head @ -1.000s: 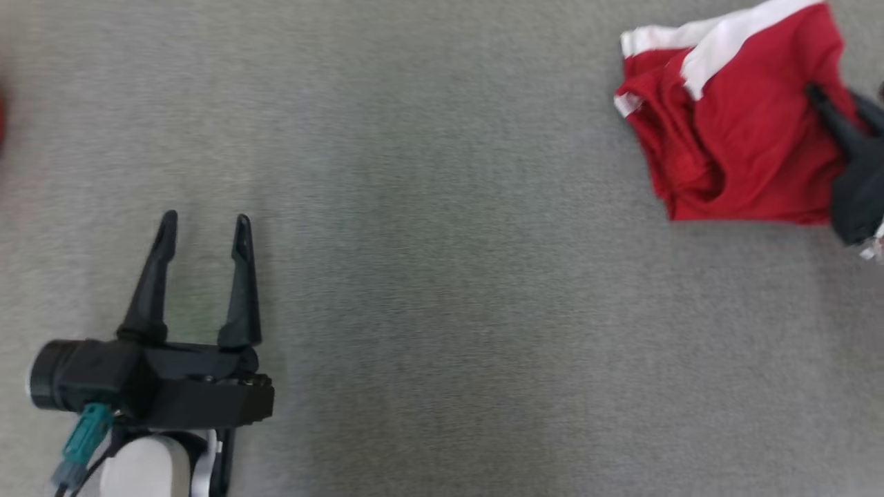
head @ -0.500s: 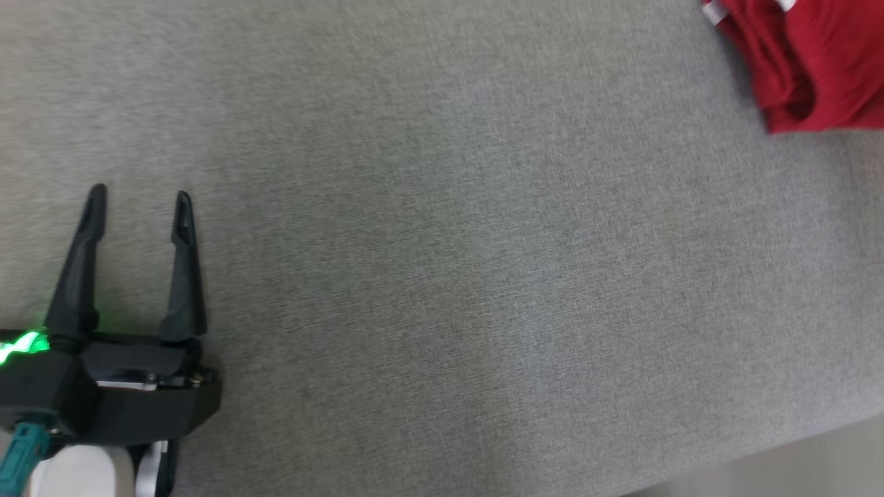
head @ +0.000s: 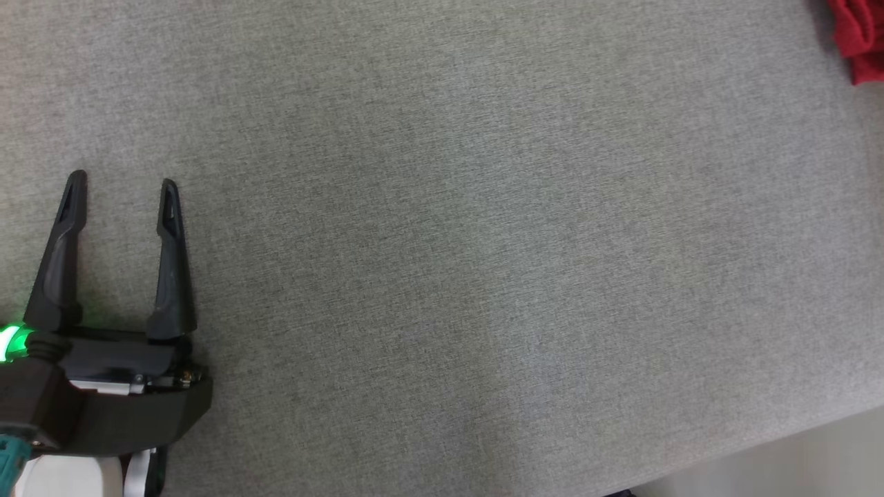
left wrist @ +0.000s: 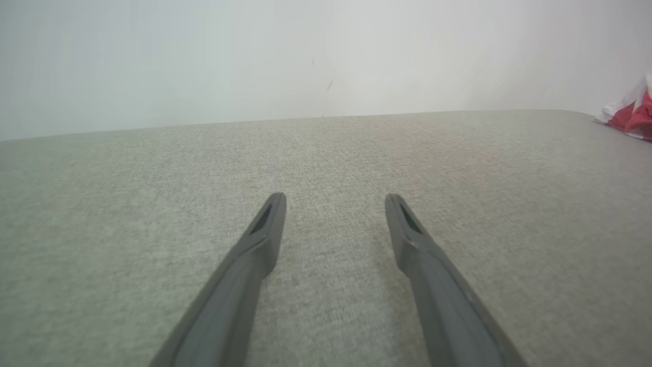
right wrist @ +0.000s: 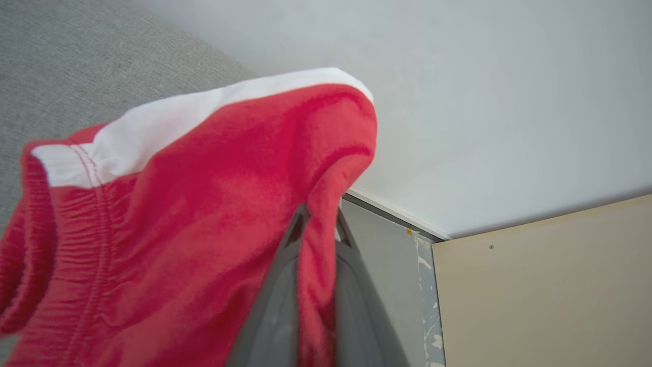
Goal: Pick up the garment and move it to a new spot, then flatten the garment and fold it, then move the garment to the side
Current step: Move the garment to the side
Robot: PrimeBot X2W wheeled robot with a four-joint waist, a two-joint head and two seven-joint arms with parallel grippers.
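The garment [right wrist: 193, 214] is red with white trim and a gathered waistband. In the right wrist view it hangs in folds over my right gripper [right wrist: 318, 221], whose two fingers are shut on a pinch of the red cloth. A corner of the garment [head: 860, 38] shows at the top right of the head view, and a small part of the garment [left wrist: 631, 114] lies at the far right of the left wrist view. My left gripper [head: 121, 188] rests low at the left over the grey surface, open with nothing between its fingers [left wrist: 265, 229].
A grey fabric surface [head: 449, 241] spreads across the head view, with its front edge [head: 746, 452] running up to the right. A pale wall [left wrist: 305, 56] rises behind the surface. A beige panel [right wrist: 550, 290] stands at the right wrist view's lower right.
The head view has swung, so the garment has slid from mid right to the top right corner. The right gripper has left that view. The left gripper stays open.
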